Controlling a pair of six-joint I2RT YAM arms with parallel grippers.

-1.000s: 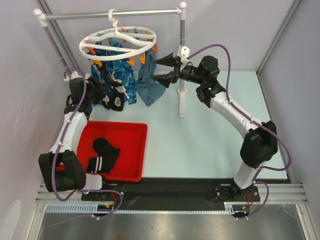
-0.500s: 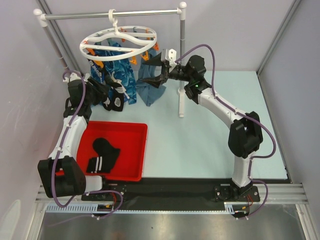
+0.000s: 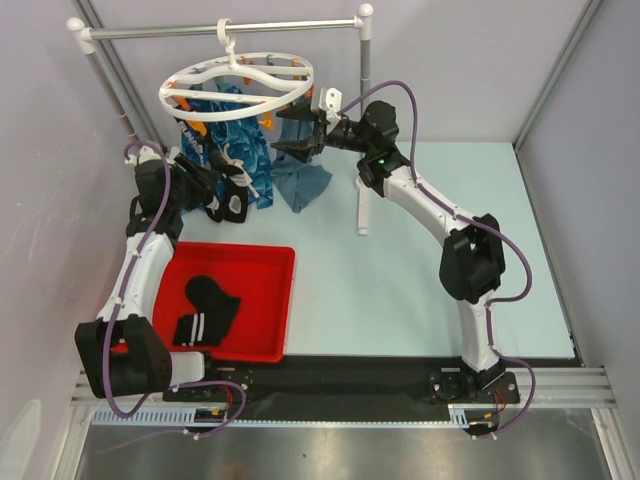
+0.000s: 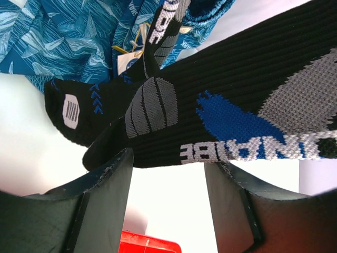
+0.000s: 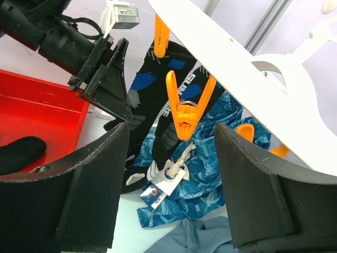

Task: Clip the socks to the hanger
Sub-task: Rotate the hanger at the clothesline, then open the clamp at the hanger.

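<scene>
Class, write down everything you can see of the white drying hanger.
The hanger is a round ring of white plastic with inner cross bars, lying roughly level. Its top hook hangs on the grey rail. Orange clips dangle from the rim. Black socks and blue patterned cloth hang under it. The open right gripper sits just below its right rim, facing one clip. Whether it touches the hanger cannot be told.

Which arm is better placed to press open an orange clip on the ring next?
Right: the right gripper, open, frames an orange clip under the hanger; the left gripper sits lower, by a hanging sock.
</scene>
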